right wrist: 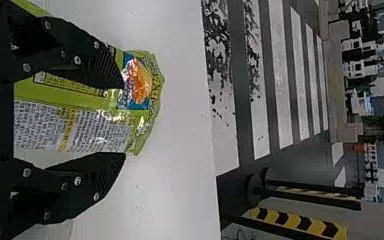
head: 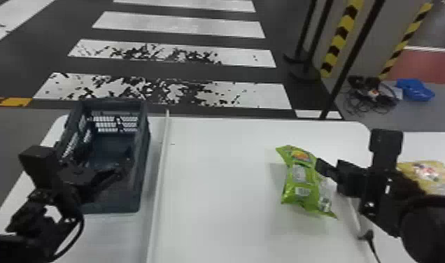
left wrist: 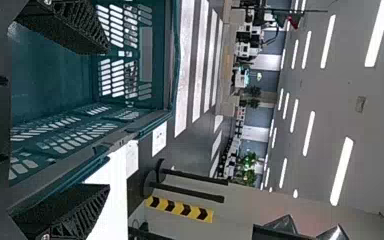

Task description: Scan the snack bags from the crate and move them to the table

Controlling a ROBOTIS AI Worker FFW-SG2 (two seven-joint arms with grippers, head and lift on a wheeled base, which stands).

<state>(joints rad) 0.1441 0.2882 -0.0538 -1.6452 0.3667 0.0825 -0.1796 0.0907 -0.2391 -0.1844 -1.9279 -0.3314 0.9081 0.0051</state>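
Over the crate point(head: 143, 175) at the left of the head view is my left gripper point(head: 103, 175). In the left wrist view the left gripper point(left wrist: 105, 120) stands open, with the crate point(left wrist: 50, 80) behind its fingers. On the white table, right of centre, lies a green snack bag point(head: 297, 178), with my right gripper point(head: 325, 169) at its right side. In the right wrist view the right gripper point(right wrist: 125, 120) is open, one finger over the green bag point(right wrist: 95, 120) and the other beside its edge.
A yellow snack bag point(head: 428, 171) lies to the right, behind the right arm. A raised white strip point(head: 159, 182) runs along the table point(head: 225, 182) beside the crate. Black posts stand on the floor past the table.
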